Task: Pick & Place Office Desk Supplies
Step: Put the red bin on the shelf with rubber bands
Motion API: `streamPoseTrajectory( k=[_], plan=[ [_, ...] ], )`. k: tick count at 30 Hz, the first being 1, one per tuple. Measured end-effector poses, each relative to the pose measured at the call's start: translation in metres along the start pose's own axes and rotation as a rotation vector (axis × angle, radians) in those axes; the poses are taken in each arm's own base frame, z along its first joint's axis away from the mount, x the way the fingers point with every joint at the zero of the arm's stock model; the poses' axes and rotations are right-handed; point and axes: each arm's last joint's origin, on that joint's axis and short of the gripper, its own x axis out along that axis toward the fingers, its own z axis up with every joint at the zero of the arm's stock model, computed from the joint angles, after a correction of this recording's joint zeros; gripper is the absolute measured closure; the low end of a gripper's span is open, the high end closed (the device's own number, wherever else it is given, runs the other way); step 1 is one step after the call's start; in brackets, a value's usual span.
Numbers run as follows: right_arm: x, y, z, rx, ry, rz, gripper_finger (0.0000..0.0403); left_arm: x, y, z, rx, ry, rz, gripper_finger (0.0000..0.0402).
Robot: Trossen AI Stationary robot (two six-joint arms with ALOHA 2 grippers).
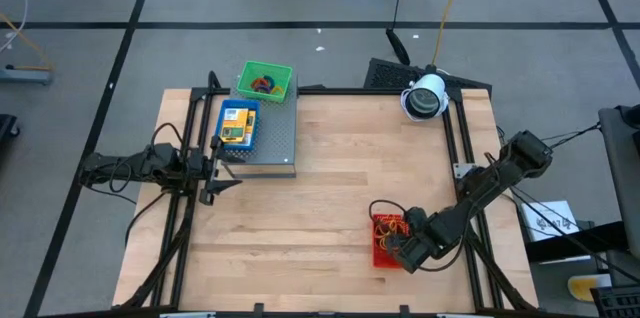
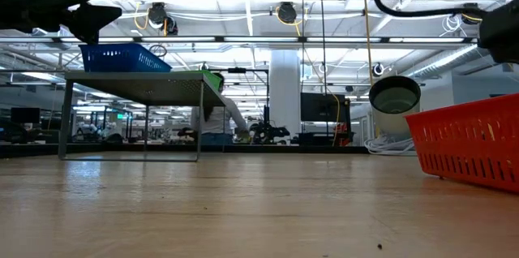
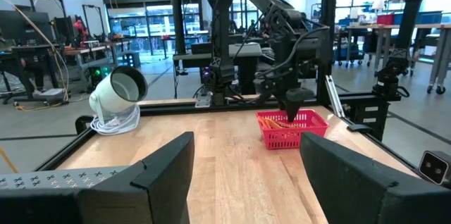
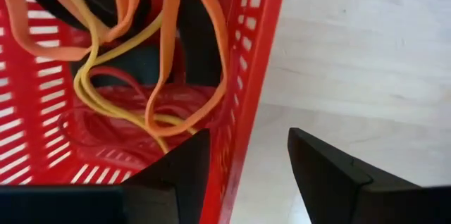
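- Inside the red basket (image 4: 42,111), near the right front part of the table (image 1: 330,188), lie thin rubber bands (image 4: 158,62) (orange, yellow and red loops, tangled together).
- Right at this basket is the right gripper (image 4: 243,168); its fingers stand apart, one inside the basket wall and one outside, with the wall between them. I cannot tell if they touch the wall.
- On the far left part of the table stands a grey perforated box (image 1: 272,138), and on top of it lies a blue tray (image 1: 238,123) with yellow-orange packets (image 1: 236,132).
- Just behind the tray, also on the box, sits a green basket (image 1: 265,81) with coloured loops (image 1: 263,84) inside.
- At the left edge, beside the box, the left gripper (image 1: 222,163) hangs with its fingers wide apart and nothing between them.
- At the far right corner rests a white lamp-like object (image 1: 425,97).
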Motion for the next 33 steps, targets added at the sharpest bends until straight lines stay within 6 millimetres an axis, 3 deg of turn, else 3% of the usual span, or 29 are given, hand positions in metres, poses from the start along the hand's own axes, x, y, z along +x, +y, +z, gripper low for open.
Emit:
streamPoseTrajectory(
  k=[8,11,15,18,29,33],
  plan=[
    [0.009,-0.002,0.001,-0.043,0.017,0.027,0.0236,0.000,0.000,0.000,0.000,0.000,0.000,0.0133],
    [0.009,-0.002,0.001,-0.074,0.009,0.024,0.0267,0.000,0.000,0.000,0.000,0.000,0.000,0.0133],
    [0.009,-0.002,0.001,-0.140,0.008,0.029,0.0337,0.000,0.000,0.000,0.000,0.000,0.000,0.0133],
    [0.001,-0.004,0.000,-0.206,0.002,0.080,0.0391,0.000,0.000,0.000,0.000,0.000,0.000,0.0133],
    [-0.054,-0.003,0.024,-0.347,-0.153,0.371,0.0401,0.000,0.000,0.000,0.000,0.000,0.000,0.0133],
    [-0.064,0.002,0.036,-0.407,-0.181,0.394,0.0402,0.000,0.000,0.000,0.000,0.000,0.000,0.0133]
  ],
)
